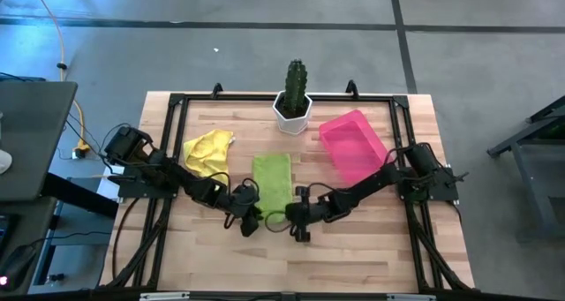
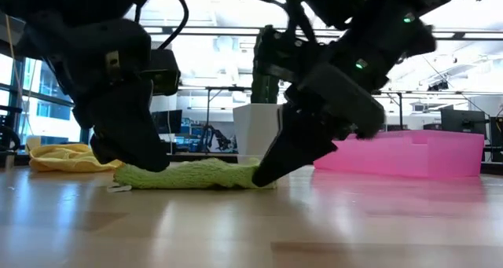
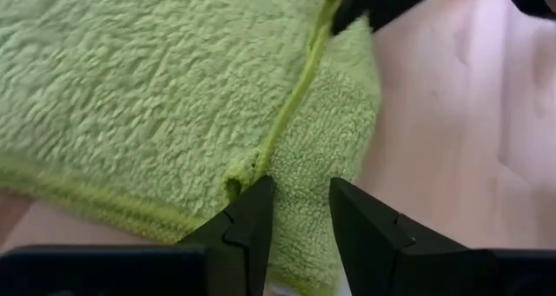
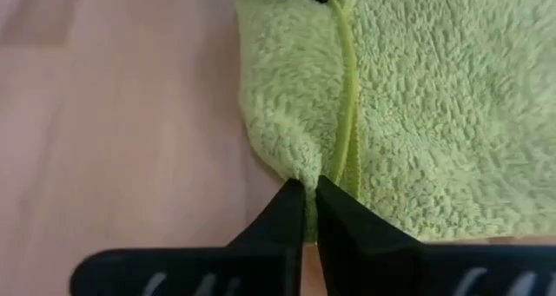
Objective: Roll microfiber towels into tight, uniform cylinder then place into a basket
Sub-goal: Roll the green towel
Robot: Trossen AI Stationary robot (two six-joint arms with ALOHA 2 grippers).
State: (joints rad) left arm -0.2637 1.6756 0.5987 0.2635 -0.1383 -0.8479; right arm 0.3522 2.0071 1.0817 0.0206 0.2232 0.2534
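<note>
The right end effector pinches the green towel's near edge on the surface, likely to start rolling; the left end effector stands spread over the other corner.

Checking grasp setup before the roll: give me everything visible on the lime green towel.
The lime green towel is fluffy, looped microfiber with a stitched hem, lying flat and folded, not yet rolled, mid-table between the yellow towel and the pink tray. Both grippers sit at its near edge: the right gripper is shut, pinching the hem; the left gripper straddles the edge with fingers apart.
</note>
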